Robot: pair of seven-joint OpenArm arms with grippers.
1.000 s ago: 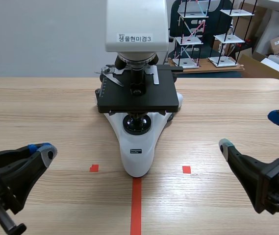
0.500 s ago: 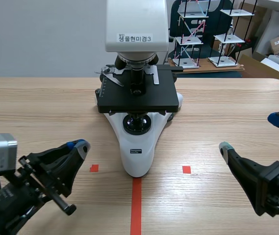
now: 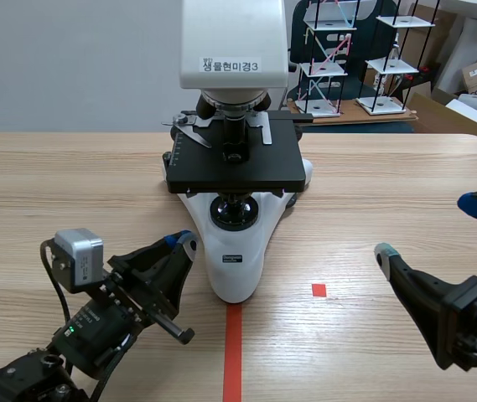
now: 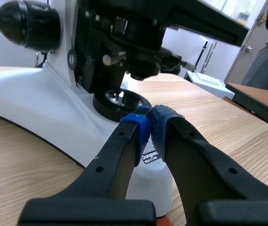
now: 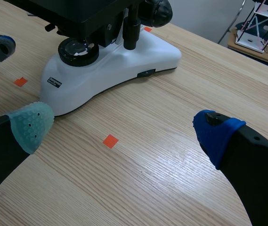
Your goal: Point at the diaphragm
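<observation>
A white microscope (image 3: 236, 50) stands at the middle of a pale wooden bench (image 3: 70, 184). Its rounded base (image 3: 231, 268) points toward the robot, and its flat black stage (image 3: 236, 172) sits above that base. The diaphragm (image 3: 236, 198) is the dark assembly tucked directly under the stage. It lies just above the round lamp lens (image 3: 235, 214) set into the base.

The left pincer (image 3: 184, 244) comes in low from the left side of the bench. It is clenched on nothing, with its two blue pads (image 4: 141, 128) pressed flat against each other. Its tip lies just beside the left flank of the base, near the front. Whether the tip touches the base cannot be told. In the left wrist view the closed tip aims up toward the lamp lens, with the diaphragm hanging in shadow above it.

The right pincer (image 3: 432, 228) sits well apart from the microscope, low on the right side of the bench. It is released, with its fingers spread wide. One pad is grey-green (image 5: 30, 125) and the other is blue (image 5: 214, 133). Between them lies only bare bench with a small red tape square (image 5: 109, 141).

An orange-red tape line (image 3: 233, 352) runs from the front of the base toward the robot. Behind the bench stand small racks of white shelves (image 3: 389, 63).
</observation>
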